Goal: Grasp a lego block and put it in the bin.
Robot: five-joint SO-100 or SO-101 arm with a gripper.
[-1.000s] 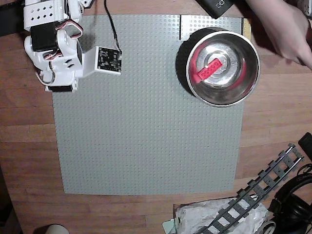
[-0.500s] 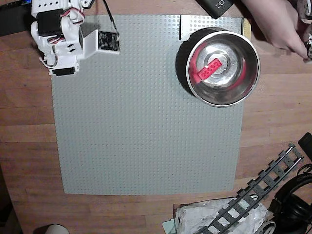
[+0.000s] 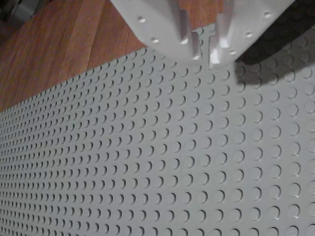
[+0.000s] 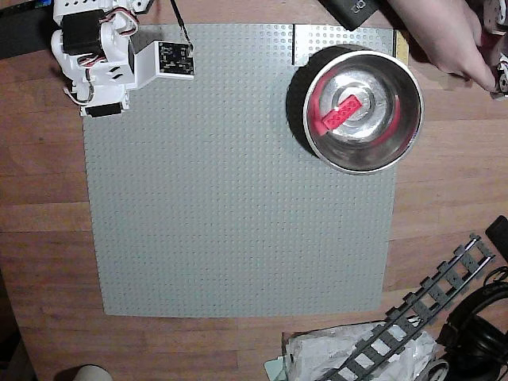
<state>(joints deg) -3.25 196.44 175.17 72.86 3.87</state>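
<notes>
surface: wooden floor or tabletop [image 4: 48,198] with a large grey studded baseplate [image 4: 238,206] filling the middle of the overhead view.
clutter: toy train track [image 4: 429,313] lower right, crumpled plastic bag [image 4: 349,353] at bottom edge, black cables in the lower right corner.
bin: stainless-steel bowl [image 4: 401,131], upper right of the overhead view, sitting on the baseplate corner.
lego block: red brick [image 4: 340,112] lies flat inside the bowl, on its bottom, long axis diagonal (lower left to upper right). Red glow on the bowl wall looks like its reflection.
arm: white arm [image 4: 99,55] parked in the upper left corner of the overhead view, well apart from the bowl.
gripper: gripper [image 3: 204,46] enters the wrist view from the top; fingers nearly together, a narrow gap between the tips, nothing held. Only grey studs below it.
hand: a person's hand [image 4: 444,36] at the upper right edge, just beside the bowl rim, not touching the brick.
key relation: brick is far to the right of the fingers across the baseplate; the person's hand is much nearer to it than the gripper.
task state: judging by this, the brick is already in the bin; no other brick visible to pick.
</notes>
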